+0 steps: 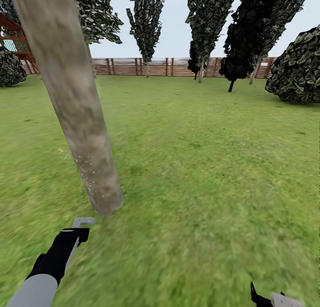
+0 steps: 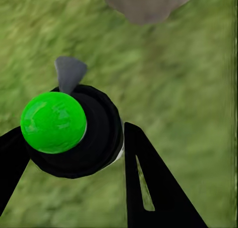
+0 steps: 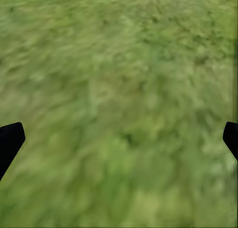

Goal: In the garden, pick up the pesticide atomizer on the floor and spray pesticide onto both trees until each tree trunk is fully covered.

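Reaching toward the tree trunk (image 1: pixel 78 120) — left gripper (image 2: pixel 74 139) clasping the atomizer (image 2: pixel 69 129).

Left arm (image 1: pixel 44 276) pale grey, then black; gripper fingers (image 2: pixel 153 183) flat, black, slotted.

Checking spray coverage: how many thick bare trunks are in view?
1: the tree trunk leans up at head view's left, just ahead of the left pincer holding the atomizer. Others may stand outside the view.

Your atomizer (image 2: pixel 74 131): glossy green plastic cap, matt black body. Ahead of it, tree trunk (image 1: pixel 73 102): rough mottled bark. Behind trunk, fence (image 1: pixel 178 66): slatted brown wood.
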